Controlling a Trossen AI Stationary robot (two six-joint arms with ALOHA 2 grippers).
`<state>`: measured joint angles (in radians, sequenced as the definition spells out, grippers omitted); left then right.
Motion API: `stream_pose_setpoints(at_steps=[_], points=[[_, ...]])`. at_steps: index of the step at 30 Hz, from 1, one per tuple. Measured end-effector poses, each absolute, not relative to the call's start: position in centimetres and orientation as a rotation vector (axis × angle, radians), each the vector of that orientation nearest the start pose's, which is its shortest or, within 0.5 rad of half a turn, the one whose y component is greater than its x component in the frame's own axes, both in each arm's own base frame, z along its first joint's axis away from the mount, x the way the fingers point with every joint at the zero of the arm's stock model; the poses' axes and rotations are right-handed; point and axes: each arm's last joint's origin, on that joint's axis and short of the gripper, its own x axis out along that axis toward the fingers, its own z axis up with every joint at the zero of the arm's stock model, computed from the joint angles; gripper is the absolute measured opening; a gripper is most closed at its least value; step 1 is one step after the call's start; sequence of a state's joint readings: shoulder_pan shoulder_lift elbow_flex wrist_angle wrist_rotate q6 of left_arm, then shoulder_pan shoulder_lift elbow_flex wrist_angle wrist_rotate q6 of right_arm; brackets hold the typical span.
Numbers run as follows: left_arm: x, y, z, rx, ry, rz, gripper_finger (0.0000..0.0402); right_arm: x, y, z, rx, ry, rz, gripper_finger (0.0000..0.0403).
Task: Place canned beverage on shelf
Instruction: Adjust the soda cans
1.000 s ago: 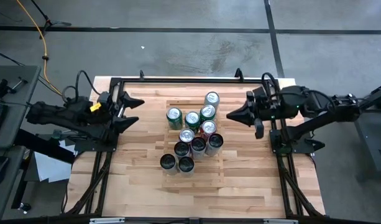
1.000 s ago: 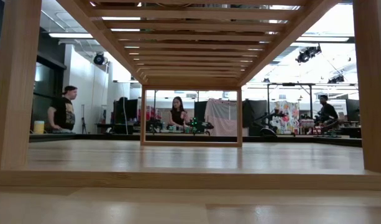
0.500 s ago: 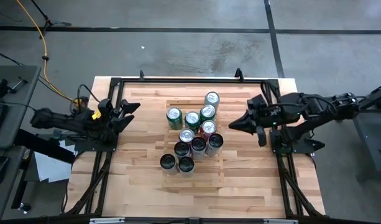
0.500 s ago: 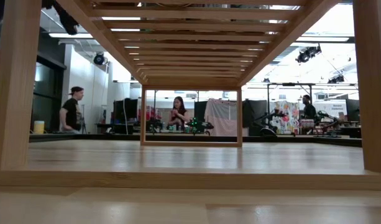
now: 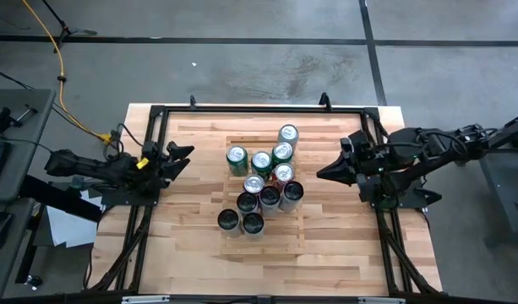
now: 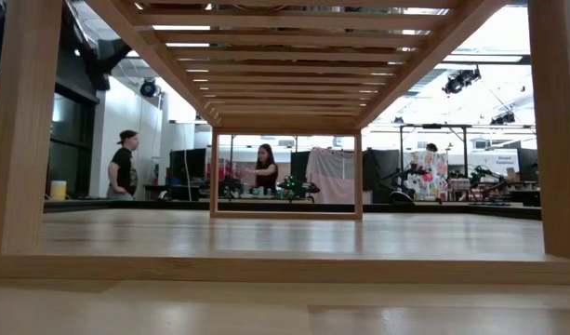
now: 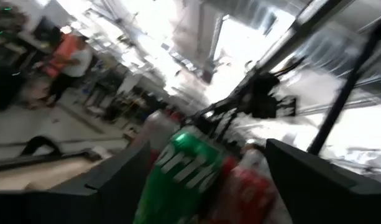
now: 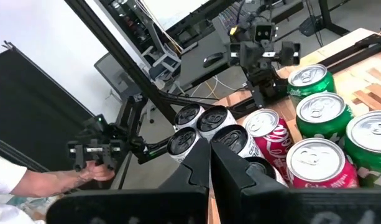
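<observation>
Several cans stand upright in a cluster on the pale slatted shelf (image 5: pixel 280 239) at the table's middle: green ones (image 5: pixel 261 162) at the far side, red ones (image 5: pixel 283 173) in the middle, dark ones (image 5: pixel 253 223) at the near side. My left gripper (image 5: pixel 184 157) is open, left of the cluster, pointing at it; its blurred wrist view shows a green can (image 7: pixel 190 171) ahead between the fingers. My right gripper (image 5: pixel 321 173) is shut, right of the cluster, pointing at the cans (image 8: pixel 314 165). Neither gripper touches a can.
A black frame (image 5: pixel 242 108) runs along the table's far and side edges. The low view looks under the shelf's slats (image 6: pixel 285 56) and between its legs (image 6: pixel 24 130) into the room, where people stand far off. A hand (image 8: pixel 84 177) holds a controller off the table.
My right gripper has gone toward the table's near edge and drawn back a little toward the right edge. My left gripper has shifted slightly toward the near edge. The cans have stayed in place.
</observation>
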<state>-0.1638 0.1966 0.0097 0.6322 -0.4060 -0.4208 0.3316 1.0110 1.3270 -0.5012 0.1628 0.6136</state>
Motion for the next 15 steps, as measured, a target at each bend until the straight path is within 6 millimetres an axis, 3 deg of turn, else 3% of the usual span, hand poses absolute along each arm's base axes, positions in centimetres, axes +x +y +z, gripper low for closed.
stream_pose_setpoints(at_steps=[6, 12, 15], points=[[10.1, -0.4, 20.2, -0.524, -0.397, 0.188, 0.0209, 16.9, 5.7, 44.4, 0.555, 0.22, 0.077, 0.0], [10.3, -0.6, 19.7, -0.49, -0.333, 0.152, 0.0036, 16.2, 6.4, 43.4, 0.521, 0.311, 0.021, 0.0], [10.4, -0.7, 19.6, -0.479, -0.312, 0.126, 0.0014, 16.0, 7.1, 42.8, 0.502, 0.356, -0.003, 0.0]])
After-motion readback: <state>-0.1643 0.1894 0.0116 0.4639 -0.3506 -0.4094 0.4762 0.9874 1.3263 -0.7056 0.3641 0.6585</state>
